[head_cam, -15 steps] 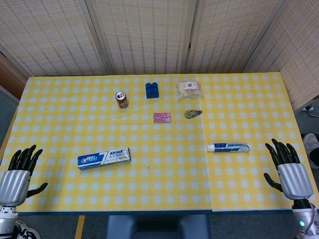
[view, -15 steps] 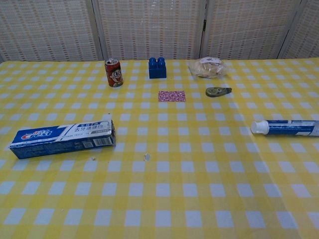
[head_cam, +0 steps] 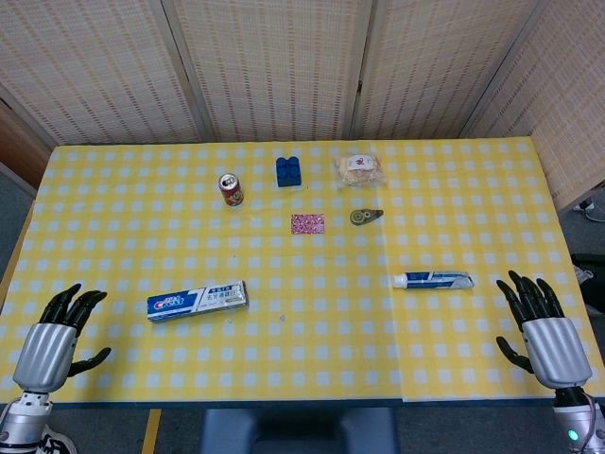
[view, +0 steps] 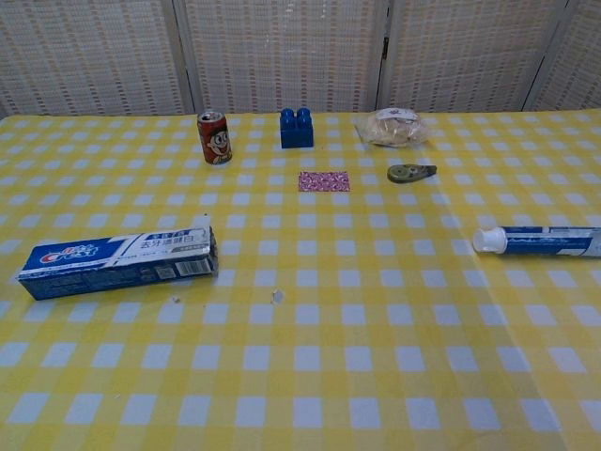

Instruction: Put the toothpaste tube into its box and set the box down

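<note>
A yellow-and-white checked cloth covers the worktop (head_cam: 454,359). The box (head_cam: 197,301), a long blue-and-white carton, lies flat at lower left of the head view with its right end flap open. The toothpaste tube (head_cam: 433,279), smooth, white and blue, lies well apart at right, cap pointing left. Since the earlier frame, the left robot hand (head_cam: 59,339) has edged inward from the lower-left corner; the right robot hand (head_cam: 541,323) has barely moved at lower right. Both are empty, fingers spread. Along the upper middle sit a red can (head_cam: 231,189), a studded blue brick (head_cam: 288,171), a bagged bun (head_cam: 360,169), a patterned pink card (head_cam: 307,223) and a small tape dispenser (head_cam: 365,217).
</note>
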You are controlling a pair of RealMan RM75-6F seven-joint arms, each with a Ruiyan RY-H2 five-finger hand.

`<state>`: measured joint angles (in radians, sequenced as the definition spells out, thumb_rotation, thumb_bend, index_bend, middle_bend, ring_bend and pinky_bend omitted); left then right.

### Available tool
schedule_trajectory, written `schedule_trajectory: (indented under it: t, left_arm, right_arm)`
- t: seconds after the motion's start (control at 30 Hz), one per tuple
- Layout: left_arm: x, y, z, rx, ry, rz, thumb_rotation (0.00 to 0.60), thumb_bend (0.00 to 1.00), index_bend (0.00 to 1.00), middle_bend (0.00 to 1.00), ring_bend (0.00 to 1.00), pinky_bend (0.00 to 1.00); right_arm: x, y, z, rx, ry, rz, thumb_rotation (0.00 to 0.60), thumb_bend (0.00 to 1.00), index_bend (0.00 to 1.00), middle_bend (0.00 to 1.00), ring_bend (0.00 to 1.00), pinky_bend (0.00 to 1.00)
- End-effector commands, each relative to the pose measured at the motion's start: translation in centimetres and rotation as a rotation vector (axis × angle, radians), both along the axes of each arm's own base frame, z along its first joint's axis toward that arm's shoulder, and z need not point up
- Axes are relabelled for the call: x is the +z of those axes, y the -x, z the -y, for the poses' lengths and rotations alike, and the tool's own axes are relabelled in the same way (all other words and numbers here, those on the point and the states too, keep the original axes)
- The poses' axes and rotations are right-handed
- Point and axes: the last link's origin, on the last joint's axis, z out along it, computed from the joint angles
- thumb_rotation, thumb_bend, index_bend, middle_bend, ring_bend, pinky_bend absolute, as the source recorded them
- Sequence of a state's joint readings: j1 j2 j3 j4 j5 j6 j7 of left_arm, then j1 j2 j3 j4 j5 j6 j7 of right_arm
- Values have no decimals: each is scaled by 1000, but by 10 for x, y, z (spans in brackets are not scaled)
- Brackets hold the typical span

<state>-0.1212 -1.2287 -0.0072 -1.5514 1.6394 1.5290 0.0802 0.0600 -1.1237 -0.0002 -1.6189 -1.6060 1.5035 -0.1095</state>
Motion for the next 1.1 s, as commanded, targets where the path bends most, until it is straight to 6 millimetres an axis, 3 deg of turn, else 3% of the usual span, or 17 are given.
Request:
schedule_trajectory:
  t: [0.03,0.13,0.47,1.1]
  left_arm:
    - [-27,-2,-12,3,95,-52,600,175,237,243,115,199]
    - [-49,-12,-29,-3,150,-57,600,174,254,243,116,200]
    - [-85,-28,-67,11,224,-41,600,172,253,243,122,213]
    - [-113,-17,-98,97,254,-54,600,172,266,271,187,253]
  right_arm:
    - [-3,-1,0,4,-11,-8,600,323,0,0,0,0]
    - [-7,-2,1,5,-21,-13,600,323,0,0,0,0]
    - [-7,0,2,-3,-32,-16,600,323,0,0,0,0]
    - [-8,2,5,-19,-46,-25,600,323,0,0,0,0]
